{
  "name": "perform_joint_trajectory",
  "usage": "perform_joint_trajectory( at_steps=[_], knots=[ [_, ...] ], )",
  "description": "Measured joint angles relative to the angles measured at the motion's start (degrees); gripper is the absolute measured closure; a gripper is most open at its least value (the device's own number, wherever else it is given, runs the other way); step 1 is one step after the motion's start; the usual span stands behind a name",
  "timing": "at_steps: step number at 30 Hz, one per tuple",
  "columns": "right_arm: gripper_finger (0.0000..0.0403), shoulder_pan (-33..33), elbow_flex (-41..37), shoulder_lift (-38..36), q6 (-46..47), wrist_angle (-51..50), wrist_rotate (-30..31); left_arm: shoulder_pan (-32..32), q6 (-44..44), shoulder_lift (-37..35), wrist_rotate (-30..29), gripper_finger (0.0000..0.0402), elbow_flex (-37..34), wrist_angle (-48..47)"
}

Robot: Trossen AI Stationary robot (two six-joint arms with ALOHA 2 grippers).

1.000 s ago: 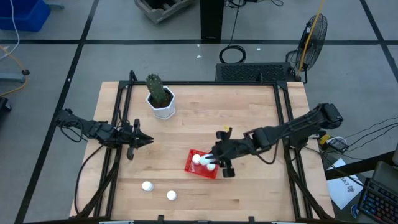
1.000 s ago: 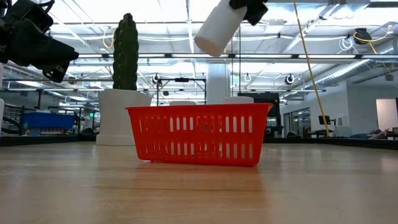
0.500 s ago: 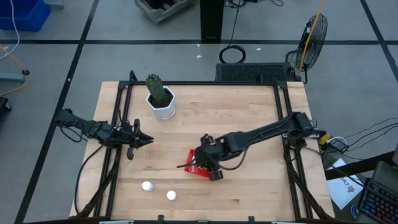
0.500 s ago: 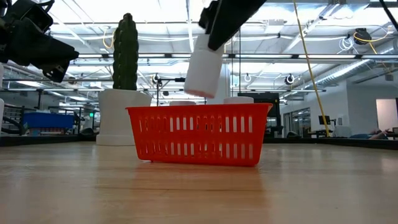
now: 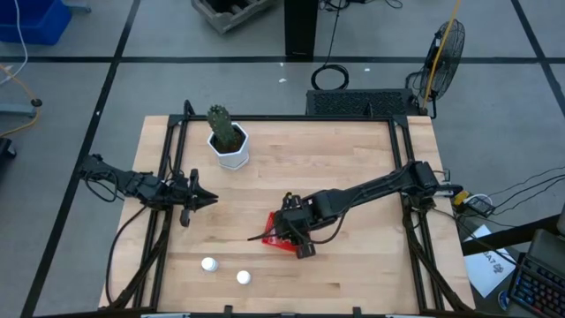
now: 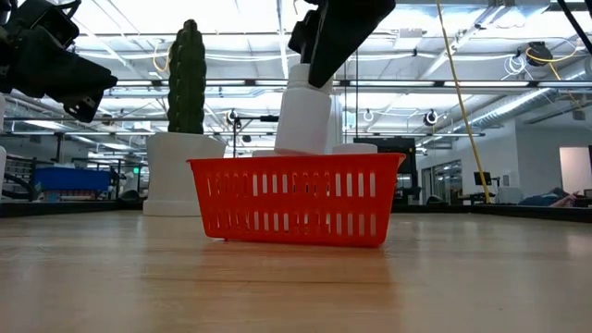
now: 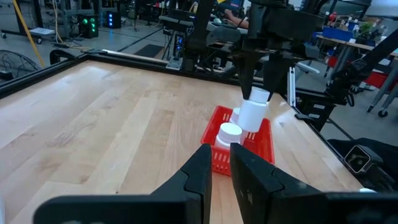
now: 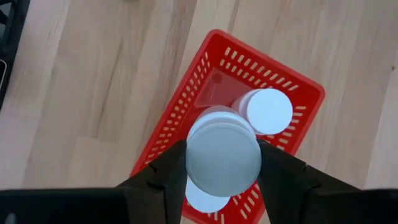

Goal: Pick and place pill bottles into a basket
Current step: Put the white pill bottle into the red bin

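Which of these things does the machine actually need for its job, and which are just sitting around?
Part of the job:
- red basket, two bottles already inside
- pill bottle held by the right pincer over the basket
- two loose pill bottles on the table
- left pincer, waiting at the table's left

Just lying about:
- potted cactus
- fan on the floor

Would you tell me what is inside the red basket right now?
Two white pill bottles stand in the red basket, and the right gripper holds a third above them, its lower end inside the rim. That bottle and the gripper cover part of the floor.
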Motion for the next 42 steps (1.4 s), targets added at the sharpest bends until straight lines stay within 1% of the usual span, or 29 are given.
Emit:
perform_joint_trajectory(
  at_steps=[8,17,21,27,33,37,42],
  knots=[
    [0.0251,-0.5,0.0,0.4,-0.3,0.2,0.0,0.0,0.0,0.0,0.0,0.0339,0.0,0.0],
    [0.0253,-2.2,-3.4,0.5,-0.4,2.0,-0.3,0.0,0.0,0.0,0.0,0.0339,0.0,0.0],
    [0.0246,-3.1,-4.8,0.5,-0.4,2.7,-1.6,0.0,0.0,0.0,0.0,0.0339,0.0,0.0],
    [0.0252,-4.2,-4.8,0.5,-1.3,3.0,-1.7,0.0,0.0,0.0,0.0,0.0339,0.0,-0.1],
    [0.0244,-5.3,-4.8,0.5,-1.5,2.9,-3.2,0.0,0.0,0.0,0.0,0.0339,0.0,-0.1],
    [0.0249,-6.0,-4.8,0.5,-1.7,3.5,-4.7,0.0,0.0,0.0,0.0,0.0339,0.0,-0.1],
    [0.0248,-5.9,-5.0,0.5,-1.1,4.1,-4.7,0.0,0.0,0.0,0.0,0.0339,0.0,-0.1]
  ],
)
